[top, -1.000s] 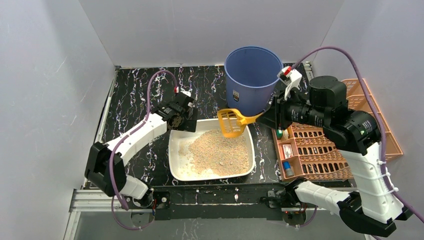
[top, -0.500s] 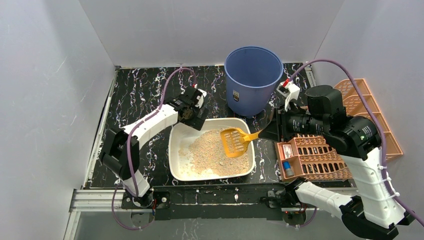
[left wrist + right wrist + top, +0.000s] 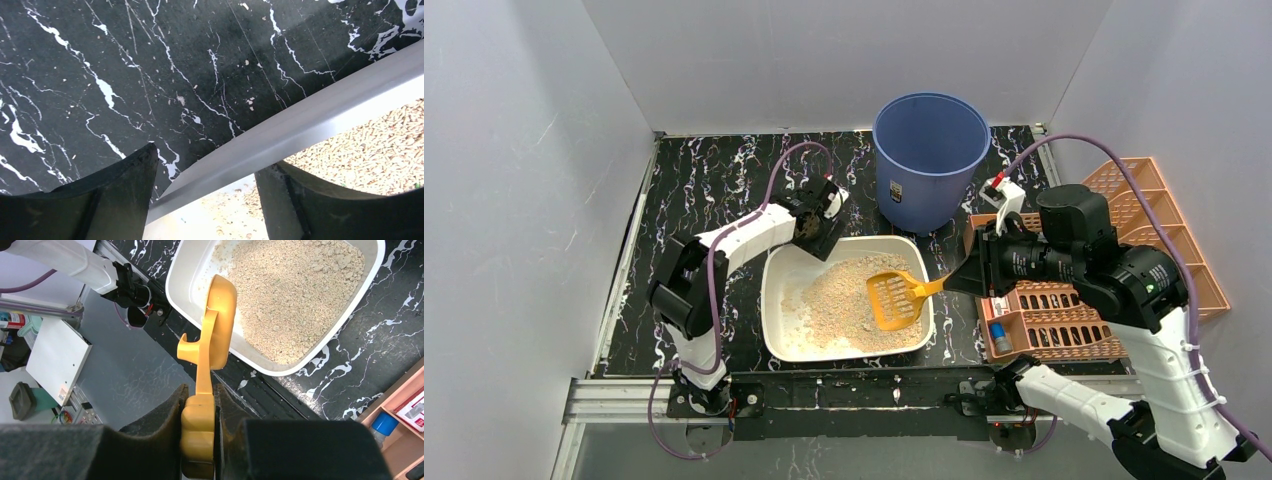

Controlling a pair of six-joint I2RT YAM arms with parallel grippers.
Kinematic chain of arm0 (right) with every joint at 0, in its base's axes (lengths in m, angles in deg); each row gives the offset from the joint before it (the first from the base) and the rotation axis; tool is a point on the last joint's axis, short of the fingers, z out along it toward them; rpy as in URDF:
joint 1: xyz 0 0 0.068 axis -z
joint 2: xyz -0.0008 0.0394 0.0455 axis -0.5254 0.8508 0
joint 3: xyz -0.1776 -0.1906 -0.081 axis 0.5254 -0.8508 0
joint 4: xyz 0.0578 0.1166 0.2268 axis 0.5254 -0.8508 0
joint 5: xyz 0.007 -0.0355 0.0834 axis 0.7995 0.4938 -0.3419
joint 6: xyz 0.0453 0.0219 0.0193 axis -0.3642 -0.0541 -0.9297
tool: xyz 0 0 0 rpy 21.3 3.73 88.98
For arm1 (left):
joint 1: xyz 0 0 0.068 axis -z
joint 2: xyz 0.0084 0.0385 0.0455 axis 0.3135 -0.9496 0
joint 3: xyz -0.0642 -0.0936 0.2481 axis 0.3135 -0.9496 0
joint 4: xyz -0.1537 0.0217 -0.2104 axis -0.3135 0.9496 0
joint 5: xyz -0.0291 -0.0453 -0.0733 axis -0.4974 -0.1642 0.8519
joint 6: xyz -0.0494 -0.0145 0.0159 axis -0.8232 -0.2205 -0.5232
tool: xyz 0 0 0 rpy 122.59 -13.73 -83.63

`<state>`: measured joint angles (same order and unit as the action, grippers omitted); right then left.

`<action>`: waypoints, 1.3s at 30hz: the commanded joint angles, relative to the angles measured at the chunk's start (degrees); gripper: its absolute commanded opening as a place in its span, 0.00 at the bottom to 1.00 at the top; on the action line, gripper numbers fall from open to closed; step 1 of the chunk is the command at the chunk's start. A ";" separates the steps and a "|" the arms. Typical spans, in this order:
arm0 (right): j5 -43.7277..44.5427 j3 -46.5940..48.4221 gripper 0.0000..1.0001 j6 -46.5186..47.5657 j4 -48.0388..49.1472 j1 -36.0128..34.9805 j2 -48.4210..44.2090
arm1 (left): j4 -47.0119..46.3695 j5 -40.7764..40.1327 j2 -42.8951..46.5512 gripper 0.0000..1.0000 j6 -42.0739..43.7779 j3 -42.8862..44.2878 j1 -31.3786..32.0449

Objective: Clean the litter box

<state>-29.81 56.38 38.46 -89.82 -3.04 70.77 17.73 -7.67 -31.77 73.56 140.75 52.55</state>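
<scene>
The right tool (image 3: 954, 282), pinching the scoop (image 3: 892, 298), has come down a little over the litter box (image 3: 770, 310); the spread left tool (image 3: 822, 238) now straddles its rim, probably bracing another pass.

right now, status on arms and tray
left fingers open, astride shallow white plastic litter tray rim. right fingers shut on yellow slotted plastic scoop, above litter. nothing blocking.

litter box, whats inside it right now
Tan litter heaped toward the right, bare white floor at left, and a yellow slotted scoop head over the litter. Anything beneath the scoop or buried in litter is hidden.
</scene>
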 commanded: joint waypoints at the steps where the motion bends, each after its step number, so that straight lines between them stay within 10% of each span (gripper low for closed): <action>1: -2.05 -1.01 0.01 -0.88 3.26 0.06 -0.29 | 0.77 1.97 1.20 0.63 0.76 0.49 -0.18; 22: -0.29 -2.89 0.01 -2.88 3.68 0.07 1.87 | 7.59 6.18 15.44 0.01 -11.39 -15.16 0.34; 39: 6.67 -12.50 0.01 -7.64 11.63 0.03 1.33 | 11.37 0.20 37.72 0.01 -47.45 -26.88 5.00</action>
<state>-25.09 45.17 33.06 -83.44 -3.04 72.71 28.95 -2.64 2.26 38.31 112.82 55.52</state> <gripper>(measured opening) 0.283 0.088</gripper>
